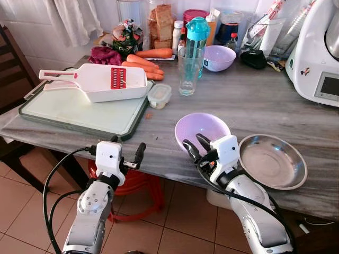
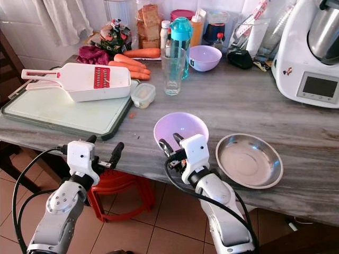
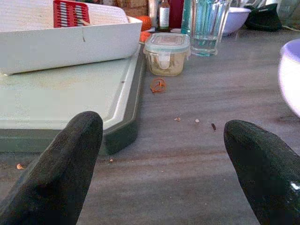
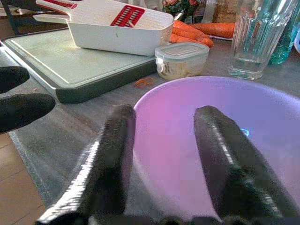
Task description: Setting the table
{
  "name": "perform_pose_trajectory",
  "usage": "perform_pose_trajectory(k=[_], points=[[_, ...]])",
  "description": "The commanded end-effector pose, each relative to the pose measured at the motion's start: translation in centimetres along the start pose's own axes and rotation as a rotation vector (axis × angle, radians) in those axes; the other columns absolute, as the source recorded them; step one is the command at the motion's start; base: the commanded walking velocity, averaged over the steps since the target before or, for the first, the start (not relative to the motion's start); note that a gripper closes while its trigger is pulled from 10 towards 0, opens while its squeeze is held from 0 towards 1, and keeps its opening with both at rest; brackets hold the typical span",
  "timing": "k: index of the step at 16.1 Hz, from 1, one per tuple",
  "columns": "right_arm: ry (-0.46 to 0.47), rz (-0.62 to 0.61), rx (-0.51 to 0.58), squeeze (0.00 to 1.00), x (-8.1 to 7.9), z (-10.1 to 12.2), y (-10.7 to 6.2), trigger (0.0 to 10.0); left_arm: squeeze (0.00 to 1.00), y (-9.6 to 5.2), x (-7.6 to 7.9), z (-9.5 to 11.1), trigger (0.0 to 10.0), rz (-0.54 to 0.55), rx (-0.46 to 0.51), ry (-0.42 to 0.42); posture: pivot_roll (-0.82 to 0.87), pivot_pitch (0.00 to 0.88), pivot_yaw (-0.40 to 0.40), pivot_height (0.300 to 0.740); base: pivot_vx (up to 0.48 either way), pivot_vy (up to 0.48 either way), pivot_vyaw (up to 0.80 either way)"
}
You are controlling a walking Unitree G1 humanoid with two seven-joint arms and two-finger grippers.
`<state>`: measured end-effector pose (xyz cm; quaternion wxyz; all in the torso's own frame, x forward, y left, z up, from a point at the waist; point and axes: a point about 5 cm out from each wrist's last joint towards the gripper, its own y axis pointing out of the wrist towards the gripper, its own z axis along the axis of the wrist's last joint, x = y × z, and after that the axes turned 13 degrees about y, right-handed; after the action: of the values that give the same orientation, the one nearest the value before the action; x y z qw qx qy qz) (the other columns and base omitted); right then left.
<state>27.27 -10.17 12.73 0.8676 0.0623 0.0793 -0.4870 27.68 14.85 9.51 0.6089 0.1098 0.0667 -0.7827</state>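
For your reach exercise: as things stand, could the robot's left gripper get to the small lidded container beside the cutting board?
Probably yes. The left gripper, open, sits at the table's edge, and bare tabletop leads to the small lidded container, alongside the cutting board.

no readable text, labels or numbers

We see our right gripper (image 4: 161,140) at the purple bowl (image 4: 225,117) — one finger (image 4: 110,154) outside the rim, one inside.
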Motion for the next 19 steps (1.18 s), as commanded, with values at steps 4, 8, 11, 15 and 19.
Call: perform_pose_trajectory(k=[4, 8, 11, 15, 19], points=[[-0.020, -0.007, 0.022, 1.00, 0.0, 0.6, 0.3, 10.0, 0.00, 0.0, -0.1, -0.1, 10.0, -0.004, -0.010, -0.006, 0.04, 0.051, 0.009, 0.740, 0.000, 0.000, 0.00], [-0.042, 0.039, 0.042, 1.00, -0.7, 1.3, 0.6, 10.0, 0.00, -0.2, 0.1, 0.3, 10.0, -0.073, 0.019, -0.073, 0.04, 0.048, 0.009, 0.740, 0.000, 0.000, 0.00], [-0.097, 0.148, 0.026, 1.00, -1.9, 1.5, 0.4, 10.0, 0.00, -0.8, 0.0, 0.1, 10.0, -0.119, 0.031, -0.086, 0.03, 0.048, 0.005, 0.740, 0.000, 0.000, 0.00], [0.057, 0.260, -0.007, 1.00, -2.8, 1.7, 0.2, 10.0, 0.00, -0.5, -0.8, -0.2, 10.0, -0.034, 0.012, -0.052, 0.03, 0.048, 0.003, 0.740, 0.000, 0.000, 0.00], [0.116, 0.362, -0.132, 1.00, -2.9, 0.5, -0.6, 10.0, 0.00, -0.6, -1.7, -0.6, 10.0, 0.013, -0.013, -0.045, 0.03, 0.047, 0.004, 0.740, 0.000, 0.000, 0.00]])
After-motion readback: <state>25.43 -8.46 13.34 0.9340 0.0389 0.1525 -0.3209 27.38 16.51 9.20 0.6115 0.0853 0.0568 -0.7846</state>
